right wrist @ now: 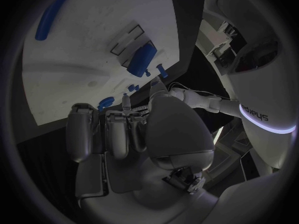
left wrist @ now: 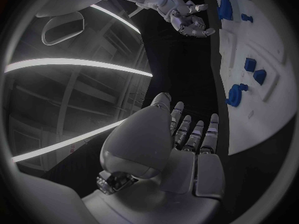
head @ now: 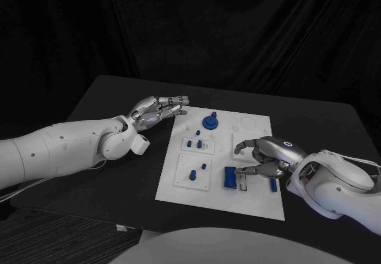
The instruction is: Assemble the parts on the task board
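**Right hand sits over the near-right parts; left hand waits off the far-left corner**

Over the right side of the task board (head: 208, 193), my right hand (head: 266, 157) hovers with its fingers curled downward and a little apart. I cannot make out anything held in it, though whether a fingertip touches the plate is too fine to tell. Just to its near-left stands the blue block (head: 229, 178), upright in its place, with its long axis running from near to far. To the near-right of the hand lies a slim blue bar (head: 274, 185), flat on the plate, also running near to far. Both lie close under my curled fingers, so I judge this hand to be the one that should work them; the block is the nearer to my fingertips.

My left hand (head: 159, 110) hangs beside the board's far-left corner, off the plate, fingers loosely bent together and holding nothing. The round blue knob (head: 210, 121) stands on the far part of the board, just right of that hand, nearer to it than to my right. Small blue pegs (head: 199, 144) sit in the middle-left panels, between the two hands.

For the coming move I judge that my right hand needs to reach down and toward the left, closing along the block's length and not across its short width.
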Action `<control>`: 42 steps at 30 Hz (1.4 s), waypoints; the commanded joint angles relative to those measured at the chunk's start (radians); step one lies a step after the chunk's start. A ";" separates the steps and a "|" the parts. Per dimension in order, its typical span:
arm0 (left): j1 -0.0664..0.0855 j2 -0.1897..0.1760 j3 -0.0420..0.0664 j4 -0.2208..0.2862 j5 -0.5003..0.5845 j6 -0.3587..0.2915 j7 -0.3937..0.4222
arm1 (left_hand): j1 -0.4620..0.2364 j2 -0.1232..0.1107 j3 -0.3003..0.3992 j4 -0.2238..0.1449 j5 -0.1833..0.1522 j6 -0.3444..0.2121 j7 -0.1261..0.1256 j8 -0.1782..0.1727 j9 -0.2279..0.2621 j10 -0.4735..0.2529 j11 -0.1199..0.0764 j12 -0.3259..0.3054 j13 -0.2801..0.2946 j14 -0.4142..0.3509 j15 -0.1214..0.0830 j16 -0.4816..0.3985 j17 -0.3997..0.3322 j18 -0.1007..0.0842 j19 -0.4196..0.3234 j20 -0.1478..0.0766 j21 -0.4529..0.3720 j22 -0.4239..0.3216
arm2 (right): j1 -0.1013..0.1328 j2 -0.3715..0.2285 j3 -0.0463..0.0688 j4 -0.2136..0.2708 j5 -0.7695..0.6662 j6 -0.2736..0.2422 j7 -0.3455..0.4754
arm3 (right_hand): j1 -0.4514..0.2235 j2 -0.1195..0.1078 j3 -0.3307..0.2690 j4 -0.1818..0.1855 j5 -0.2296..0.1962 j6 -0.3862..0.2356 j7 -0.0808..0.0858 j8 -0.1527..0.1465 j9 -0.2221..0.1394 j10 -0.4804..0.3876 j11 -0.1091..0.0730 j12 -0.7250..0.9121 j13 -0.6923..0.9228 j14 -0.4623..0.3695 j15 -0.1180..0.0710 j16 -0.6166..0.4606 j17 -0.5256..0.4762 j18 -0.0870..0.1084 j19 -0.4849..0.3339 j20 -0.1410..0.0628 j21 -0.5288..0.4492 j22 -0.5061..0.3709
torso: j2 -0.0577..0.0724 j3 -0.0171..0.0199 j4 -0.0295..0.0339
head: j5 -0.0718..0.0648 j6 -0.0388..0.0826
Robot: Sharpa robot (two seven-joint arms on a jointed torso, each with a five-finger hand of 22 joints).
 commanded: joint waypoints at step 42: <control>-0.009 -0.002 0.001 0.003 0.006 0.026 0.012 | 0.012 0.003 0.015 0.000 0.008 0.006 0.002 0.005 0.001 -0.001 0.009 0.004 0.001 0.001 0.002 0.005 0.000 -0.005 0.009 -0.001 0.006 -0.001 | -0.093 0.041 0.000 -0.016 -0.264 -0.033 -0.028 | 0.080 -0.029 0.029 0.021 0.360 -0.153 0.007 0.317 -0.051 0.105 0.007 0.003 0.263 0.105 0.007 0.003 0.263 0.003 0.011 0.007 -0.070 0.196 | 0.000 -0.0005 0.0005 | 0.001 0.000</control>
